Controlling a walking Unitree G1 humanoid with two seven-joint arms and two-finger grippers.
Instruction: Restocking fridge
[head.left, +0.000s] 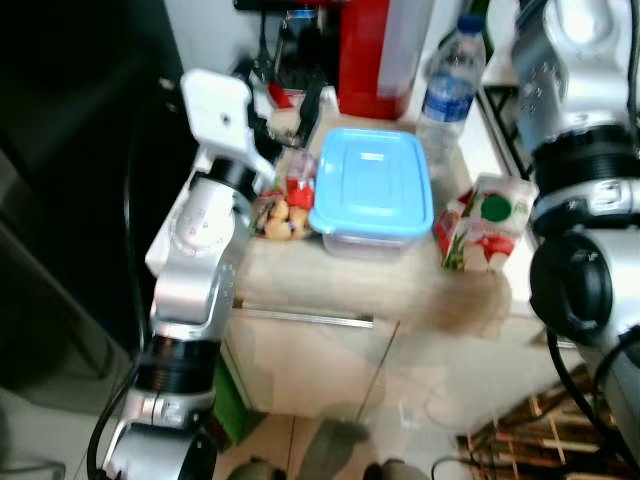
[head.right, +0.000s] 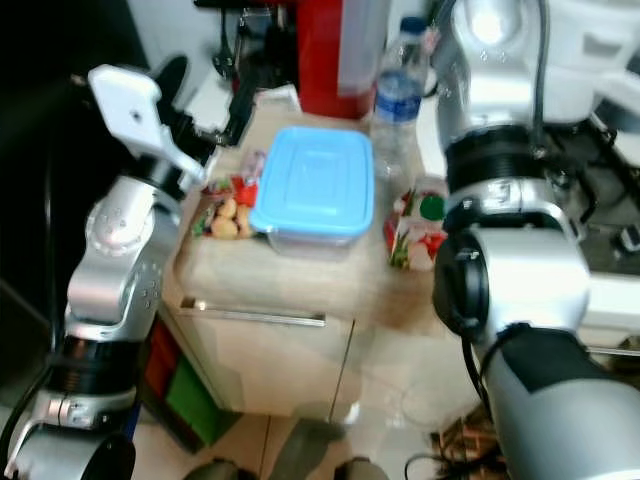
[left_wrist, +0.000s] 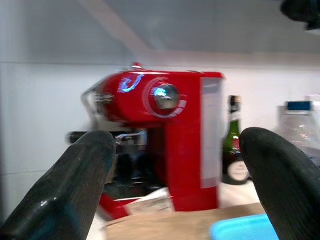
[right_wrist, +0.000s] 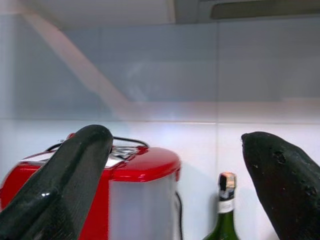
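Pale wooden countertop (head.left: 400, 285) over white cabinet doors. At its middle sits a clear plastic food container with a light blue lid (head.left: 372, 187). Just beside it, on the robot's left, lies a clear packet of small potatoes or similar with red label (head.left: 281, 212); on its right, a white, red and green carton (head.left: 483, 224) lying tilted near the edge. Behind the container stands a clear plastic water bottle with a blue cap (head.left: 450, 85), and further back a red espresso machine (left_wrist: 165, 145) against the white tiled wall, with a dark green glass bottle (left_wrist: 232, 142) next to it.

Left gripper (left_wrist: 182, 165) raised above the counter's left end, over the packet, fingers spread wide, holding nothing. Right gripper (right_wrist: 177, 180) held higher, aimed at the wall over the machine, fingers likewise wide apart and empty.
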